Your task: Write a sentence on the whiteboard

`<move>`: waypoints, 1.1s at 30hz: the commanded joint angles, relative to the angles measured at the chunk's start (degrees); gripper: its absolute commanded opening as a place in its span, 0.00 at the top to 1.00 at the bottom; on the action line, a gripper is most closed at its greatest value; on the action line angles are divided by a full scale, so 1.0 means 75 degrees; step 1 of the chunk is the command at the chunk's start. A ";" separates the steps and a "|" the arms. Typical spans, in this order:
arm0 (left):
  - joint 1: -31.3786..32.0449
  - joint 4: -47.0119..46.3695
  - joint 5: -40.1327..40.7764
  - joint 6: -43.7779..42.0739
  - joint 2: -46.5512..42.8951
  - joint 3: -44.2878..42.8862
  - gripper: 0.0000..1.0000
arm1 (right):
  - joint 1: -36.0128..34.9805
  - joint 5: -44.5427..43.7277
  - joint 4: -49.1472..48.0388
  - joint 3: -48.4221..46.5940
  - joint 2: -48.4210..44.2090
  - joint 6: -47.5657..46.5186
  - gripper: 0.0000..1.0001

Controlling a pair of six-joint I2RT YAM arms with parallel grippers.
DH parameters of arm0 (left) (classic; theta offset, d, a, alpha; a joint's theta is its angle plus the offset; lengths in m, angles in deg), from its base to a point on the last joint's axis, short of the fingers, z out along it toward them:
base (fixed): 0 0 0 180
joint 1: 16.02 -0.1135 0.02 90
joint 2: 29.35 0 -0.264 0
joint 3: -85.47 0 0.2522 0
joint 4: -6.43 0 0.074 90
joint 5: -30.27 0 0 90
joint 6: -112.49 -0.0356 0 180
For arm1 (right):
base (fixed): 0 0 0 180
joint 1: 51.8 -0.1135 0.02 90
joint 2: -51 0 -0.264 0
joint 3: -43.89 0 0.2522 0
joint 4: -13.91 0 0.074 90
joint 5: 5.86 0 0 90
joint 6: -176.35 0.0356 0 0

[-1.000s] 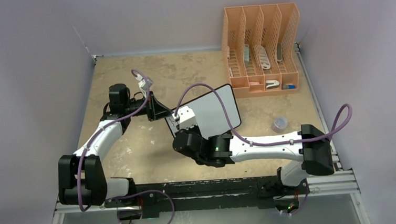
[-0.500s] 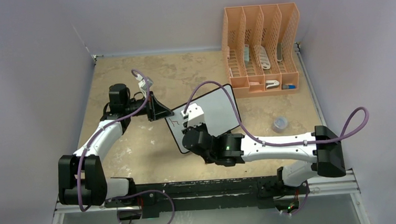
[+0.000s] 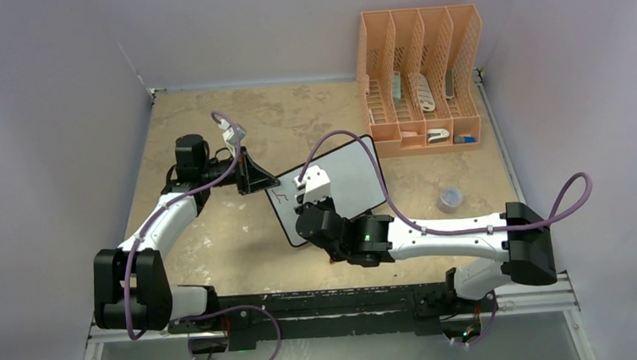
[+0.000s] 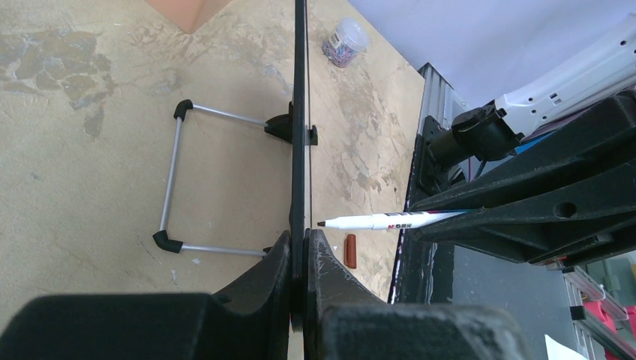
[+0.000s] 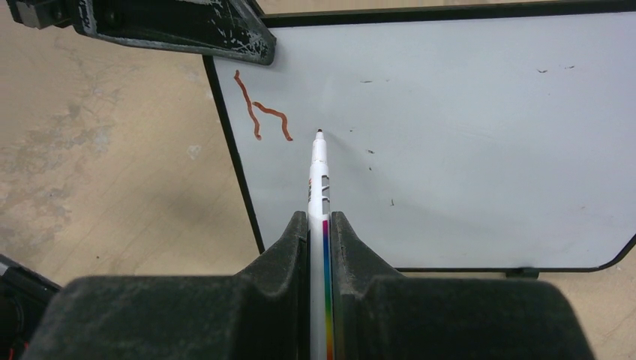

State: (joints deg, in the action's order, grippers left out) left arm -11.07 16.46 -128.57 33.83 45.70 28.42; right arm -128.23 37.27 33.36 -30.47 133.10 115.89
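Both sets of jaws are squeezed tight on something. The left gripper point(image 4: 300, 238) pinches the thin black edge of the whiteboard point(image 5: 465, 135), up at its top corner on the side with the writing. The right gripper point(image 5: 320, 219) hugs a white marker point(image 5: 321, 180) with a rainbow stripe down its side.

The whiteboard stands up on the sandy table point(image 3: 217, 238), near the middle, between the two arms. From the left wrist you see it from the side, so it looks like one thin dark line. Behind it is its wire stand point(image 4: 172, 180) with black corners.

The sentence point(image 5: 259, 112) is only a red-brown squiggle so far — one tall line and a little bump, like the letter h. It sits near the left edge of the board, just below the left gripper.

The marker points at the board with its dark tip just to the right of the squiggle. From the side there seems to be a tiny gap between tip and board, but it is hard to be sure.

A small red-brown thing point(image 4: 350, 250) lies on the table under the marker. A little round jar point(image 3: 450, 198) sits off to the right, and an orange file rack point(image 3: 420, 75) stands at the back — both well apart from the board.
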 commanded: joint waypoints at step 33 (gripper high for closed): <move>0.0196 0.0148 -0.0279 -0.0210 0.0119 -0.0111 1.00 | 0.0030 -0.0728 -0.0447 -0.0374 0.0340 -0.0057 1.00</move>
State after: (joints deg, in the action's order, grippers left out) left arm -11.07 16.44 -128.70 33.80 45.76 28.40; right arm -128.25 35.15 30.83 -30.60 135.16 114.84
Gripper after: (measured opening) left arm 0.034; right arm 0.120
